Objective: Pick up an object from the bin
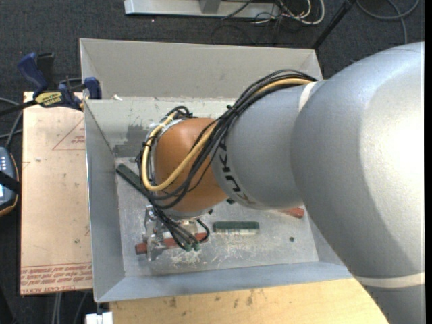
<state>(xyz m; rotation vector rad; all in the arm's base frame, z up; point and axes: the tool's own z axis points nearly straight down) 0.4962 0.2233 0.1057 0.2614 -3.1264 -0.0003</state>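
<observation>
Arm point(358, 181) over scuffed grey bin point(202, 69), dk carpet point(61, 12).

Bright even light; sheen on arm point(364, 147); soft shadow inside bin point(202, 69).

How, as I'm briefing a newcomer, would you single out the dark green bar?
In the grey bin, find the tool under the orange wrist cover. Right of it lies the dark green bar: long, straight, unlike the stubby red piece beyond.
</observation>
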